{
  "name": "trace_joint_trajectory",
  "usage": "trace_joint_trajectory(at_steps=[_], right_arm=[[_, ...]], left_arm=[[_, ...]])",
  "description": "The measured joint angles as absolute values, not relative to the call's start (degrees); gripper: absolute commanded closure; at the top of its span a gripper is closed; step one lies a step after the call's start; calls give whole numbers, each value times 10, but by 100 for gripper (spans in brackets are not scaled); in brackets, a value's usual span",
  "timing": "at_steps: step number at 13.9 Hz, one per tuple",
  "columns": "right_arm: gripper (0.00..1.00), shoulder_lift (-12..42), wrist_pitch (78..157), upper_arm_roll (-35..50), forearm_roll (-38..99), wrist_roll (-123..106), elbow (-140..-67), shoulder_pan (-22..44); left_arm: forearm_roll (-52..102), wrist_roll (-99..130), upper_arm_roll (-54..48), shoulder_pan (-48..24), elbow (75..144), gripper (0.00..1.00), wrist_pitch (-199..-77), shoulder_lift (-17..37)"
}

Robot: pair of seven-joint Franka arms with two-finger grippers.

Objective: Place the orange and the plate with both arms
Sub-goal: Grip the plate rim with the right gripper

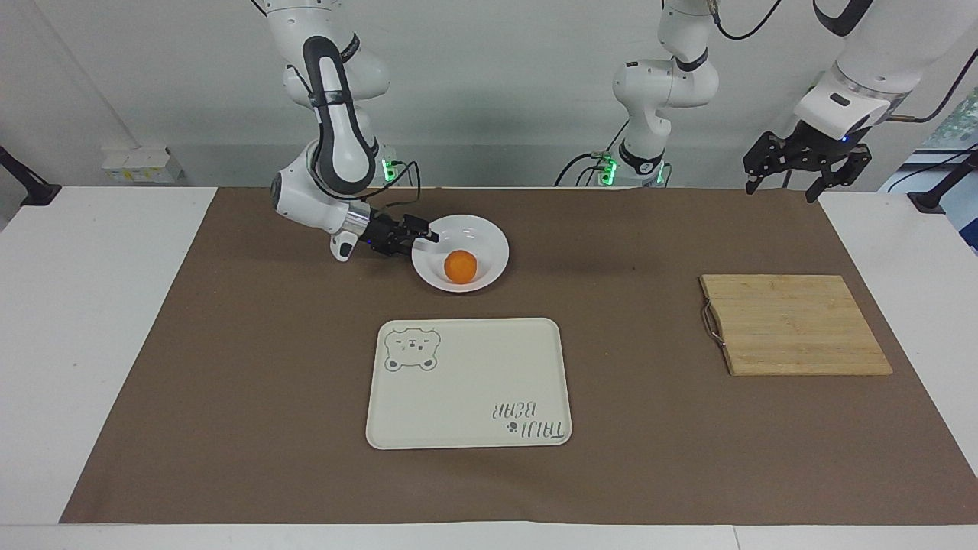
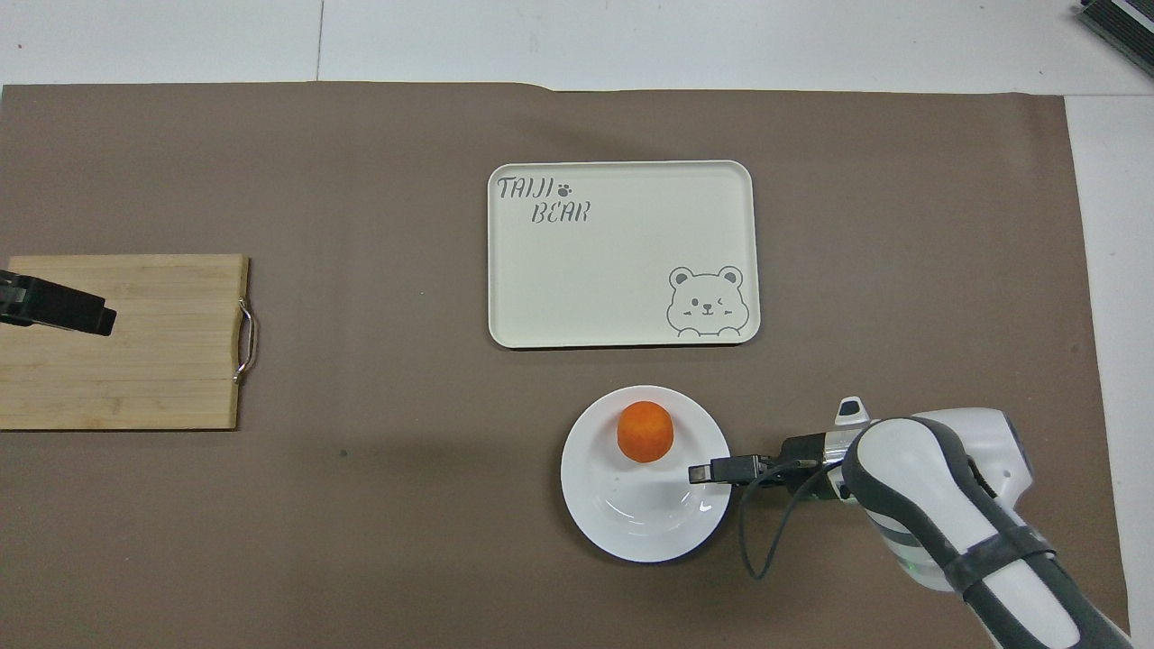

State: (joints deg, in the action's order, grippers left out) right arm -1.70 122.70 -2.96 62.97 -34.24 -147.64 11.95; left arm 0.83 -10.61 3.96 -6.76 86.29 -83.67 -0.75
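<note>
- The plate (image 1: pixel 461 253) is being approached at its rim by the right gripper (image 1: pixel 425 237), low at the edge toward the right arm's end of the table; the jaws are seen standing open, one over the rim, nothing held yet.
- The orange (image 1: pixel 461 266) is lying in the plate, which is resting on the table nearer to the robots than the tray (image 1: pixel 468 383).
- The left gripper (image 1: pixel 798 166) is being kept waiting over the table edge near the cutting board (image 1: pixel 795 324), jaws open and empty.
- Judged next: the rim is needing to be pinched firmly and the plate lifted level, so the orange is not rolling.
- "TAIJI BEAR" is being read on the tray, beside a bear drawing.
</note>
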Motion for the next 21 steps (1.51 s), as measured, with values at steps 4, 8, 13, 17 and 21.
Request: trace_joint_trajectory(at_steps=[4,8,13,17,21], right_arm=[[31,-17,1227,-30,630,-343,-1477,120],[51,-17,1228,-30,630,-343,-1478,120],[81,-17,1229,-30,630,-343,-1478,120],[100,-17,1238,-30,632,-343,-1479,120],[100,-19,1237,-30,634,-349,-1478,120]], left_arm=[[9,-106,39,-68,863,0,-837,-7],[9,-106,39,-68,863,0,-837,-8],[9,-106,39,-68,863,0,-837,-8],[9,-106,39,-68,863,0,-837,-8],[9,-106,39,-68,863,0,-837,-8]])
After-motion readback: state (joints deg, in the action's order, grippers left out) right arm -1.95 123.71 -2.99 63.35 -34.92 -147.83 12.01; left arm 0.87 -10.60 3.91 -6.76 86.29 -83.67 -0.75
